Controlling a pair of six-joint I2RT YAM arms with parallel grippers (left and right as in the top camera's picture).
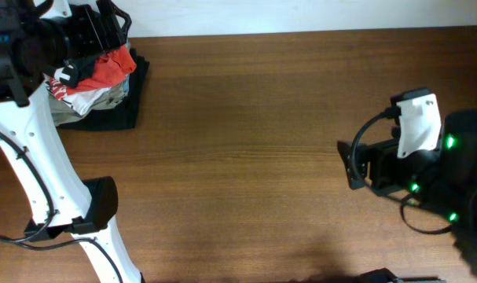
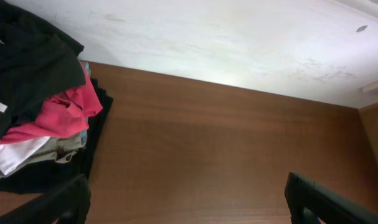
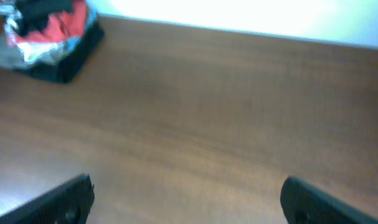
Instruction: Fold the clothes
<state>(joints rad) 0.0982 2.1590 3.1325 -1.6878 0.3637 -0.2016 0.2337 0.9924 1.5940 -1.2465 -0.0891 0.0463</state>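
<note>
Closest to my left wrist camera are my own two dark fingers [image 2: 58,202], one at each lower corner of the view. They are far apart with only bare wood between them, so my left jaws stand wide and hold nothing. Just beyond them, to the left, a pile [image 2: 45,124] of garments sits at the back corner of the worktop [image 1: 246,157], close to the white wall [image 2: 238,43].

On top of the pile lies the dark T-shirt [image 2: 27,62], crumpled, with a scrap of white print showing at its edge. Under it a red shirt [image 2: 67,112] bulges out, then a white and a pale beige-grey garment [image 2: 61,148]. More dark cloth spreads flat on the wood at the very bottom, and I cannot tell whether that layer belongs to the same T-shirt.

From overhead my left arm [image 1: 38,173] reaches up along the left edge and its head covers the top of the pile. The red, the white, the beige and the dark bottom layer show there.

My right jaws are wide as well. The right wrist camera shows their two fingers [image 3: 64,199] at the lower corners, with empty wood between. They hang over the right side of the worktop, well apart from the pile and pointing across at it. The pile is small and blurred in the far left corner of that view.
</note>
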